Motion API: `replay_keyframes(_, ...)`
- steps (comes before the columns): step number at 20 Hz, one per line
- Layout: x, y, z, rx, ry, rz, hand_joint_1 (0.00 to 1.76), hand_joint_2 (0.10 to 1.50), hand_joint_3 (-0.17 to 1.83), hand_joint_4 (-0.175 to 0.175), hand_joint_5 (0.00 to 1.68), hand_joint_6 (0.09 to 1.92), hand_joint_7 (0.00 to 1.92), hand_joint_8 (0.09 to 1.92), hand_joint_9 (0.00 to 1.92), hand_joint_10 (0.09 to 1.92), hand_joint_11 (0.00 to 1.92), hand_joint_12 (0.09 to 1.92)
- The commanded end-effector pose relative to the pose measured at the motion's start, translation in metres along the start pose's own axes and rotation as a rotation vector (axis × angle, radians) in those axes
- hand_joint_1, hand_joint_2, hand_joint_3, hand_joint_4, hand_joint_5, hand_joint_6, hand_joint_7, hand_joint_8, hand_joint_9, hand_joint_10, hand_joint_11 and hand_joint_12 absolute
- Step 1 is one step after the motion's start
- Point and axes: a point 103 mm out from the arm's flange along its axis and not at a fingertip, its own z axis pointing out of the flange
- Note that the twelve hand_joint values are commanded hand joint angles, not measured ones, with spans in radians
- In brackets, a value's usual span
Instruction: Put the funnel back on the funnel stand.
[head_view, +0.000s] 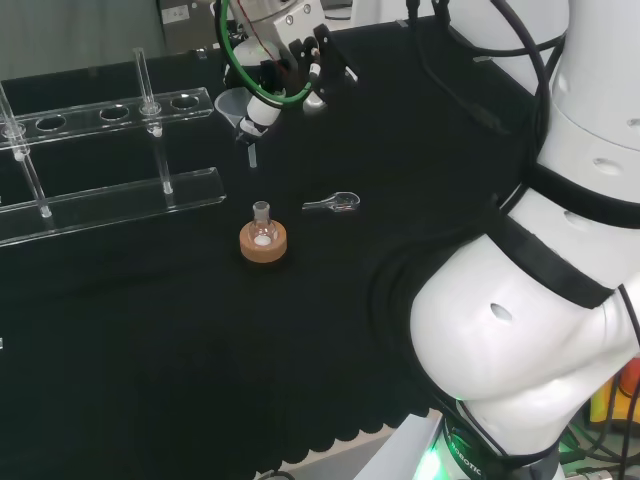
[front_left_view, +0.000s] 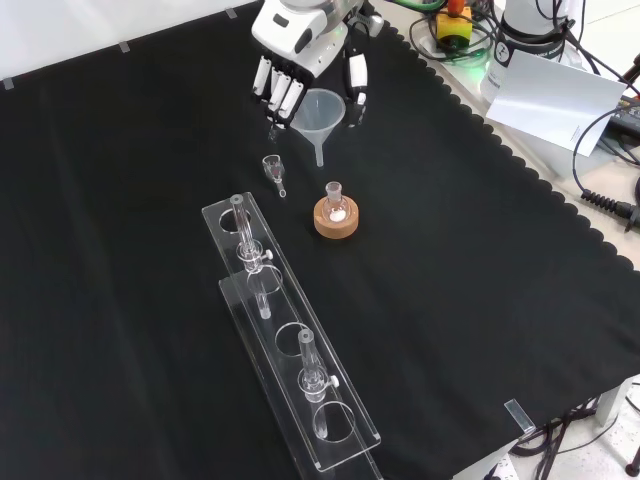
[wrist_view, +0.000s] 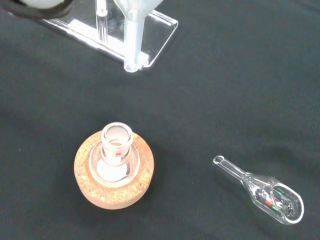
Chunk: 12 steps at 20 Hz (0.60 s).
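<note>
Funnel (front_left_view: 322, 112): pinched in hand (front_left_view: 300, 60), aloft at 12 o'clock of corked flask (front_left_view: 335, 213). Funnel stand (front_left_view: 290, 345) holes vacant; placement outstanding.

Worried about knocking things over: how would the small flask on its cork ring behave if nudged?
The flask is probably light and, being clear glass, fragile. Its round body sits in the cork ring, so it would likely slide with the ring, not roll.

Hand (front_left_view: 300, 45) up off bench, fingers (front_left_view: 283, 92) pointing down, curled w/ thumb, pinching
</note>
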Motion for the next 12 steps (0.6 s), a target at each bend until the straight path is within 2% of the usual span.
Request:
replay_keyframes(1,-0.005,0.002,-0.014,-0.028,-0.011,0.008,0.71,0.73,0.47,-0.061,0.51,0.09,0.71,0.70,1.08,0.49,0.70,1.19)
replay_keyframes(12,-0.028,0.019,-0.050,-0.086,-0.014,0.019,0.72,0.73,0.48,-0.062,0.51,0.09,0.71,0.70,1.08,0.49,0.71,1.18)
